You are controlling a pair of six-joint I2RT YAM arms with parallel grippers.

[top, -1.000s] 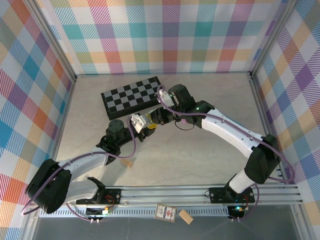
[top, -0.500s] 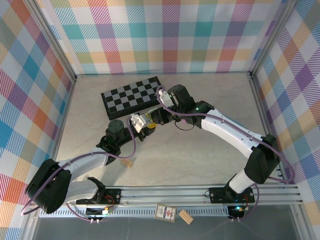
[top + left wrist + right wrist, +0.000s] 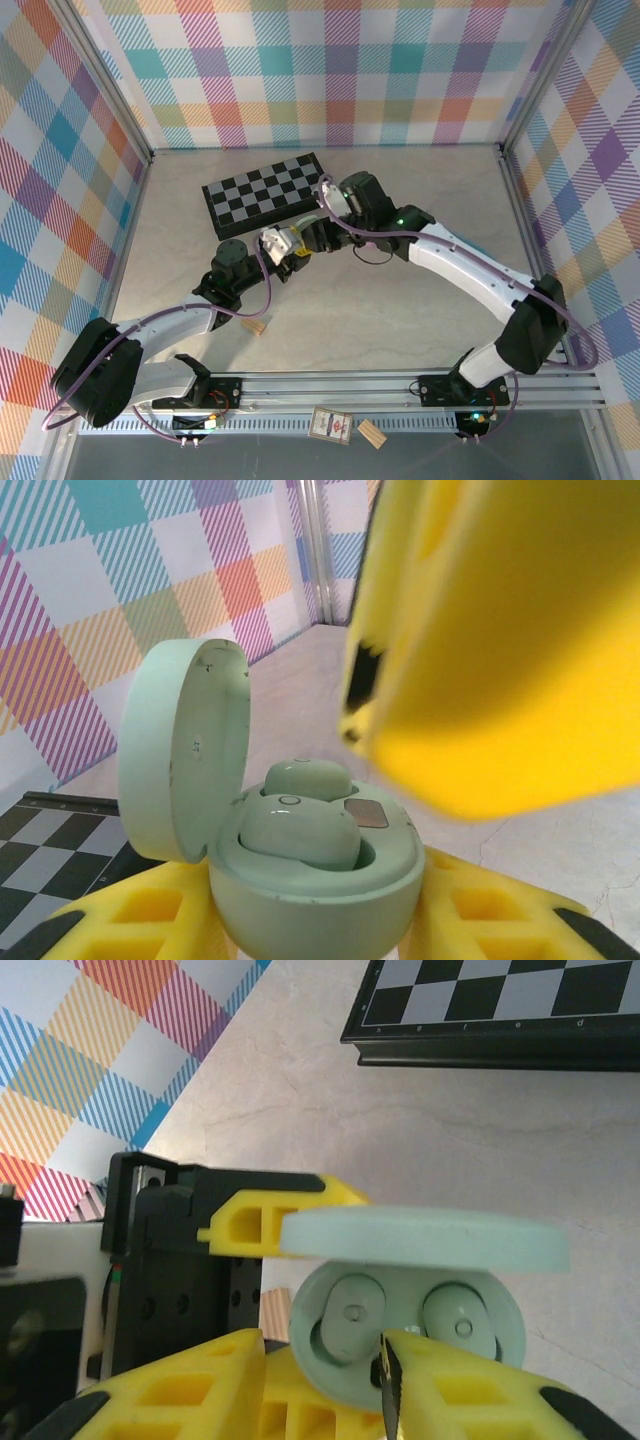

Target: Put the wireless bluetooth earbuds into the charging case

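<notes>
My left gripper [image 3: 281,250] is shut on a mint-green charging case [image 3: 320,890], held upright with its lid [image 3: 185,750] swung open. Two pale green earbuds lie in its wells. The far earbud [image 3: 308,777] sits low, while the near earbud [image 3: 300,830] stands a little proud and tilted. In the right wrist view the same earbuds [image 3: 348,1320] [image 3: 458,1322] show under the lid [image 3: 425,1240]. My right gripper [image 3: 325,1365] is open just in front of the case, holding nothing. One of its fingers [image 3: 500,640] looms above the case.
A black-and-grey chessboard [image 3: 265,190] lies just behind both grippers. A tan wooden block [image 3: 257,326] rests beside the left arm. On the front rail are a small card [image 3: 330,425] and another wooden block [image 3: 372,433]. Bare tabletop [image 3: 400,310] spreads to the right.
The right arm's elbow has eased slightly to the right, and its gripper stays at the case. The left gripper and case have not moved.
</notes>
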